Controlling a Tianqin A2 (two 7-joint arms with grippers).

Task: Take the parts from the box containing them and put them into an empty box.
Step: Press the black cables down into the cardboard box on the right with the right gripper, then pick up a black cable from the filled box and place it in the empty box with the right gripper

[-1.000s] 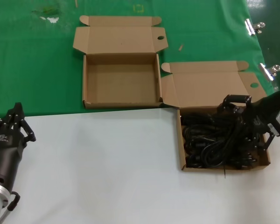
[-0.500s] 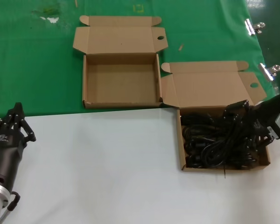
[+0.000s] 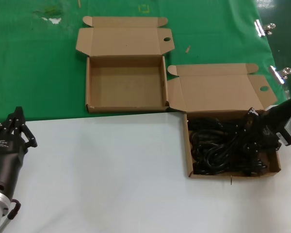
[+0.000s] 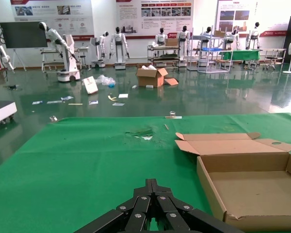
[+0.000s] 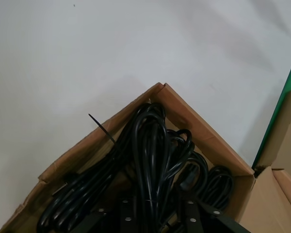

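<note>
**Robotics lab / demo hall**

A large indoor hall with a glossy dark-green floor [image 4: 136, 104] is seen. Several white humanoid robots [image 4: 119, 43] on stands are lined up along the far wall, beneath printed posters [image 4: 153, 10]. Metal racks [image 4: 203, 51], open cardboard cartons [image 4: 153, 76] and scattered scraps are noted on the floor. The table [image 3: 111, 170] is partly covered with green cloth [image 3: 34, 73] held by binder clips [image 3: 264, 27].

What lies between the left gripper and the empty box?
Nothing stands there. In the head view, only bare white table and green cloth separate the left gripper from the empty box.
</note>
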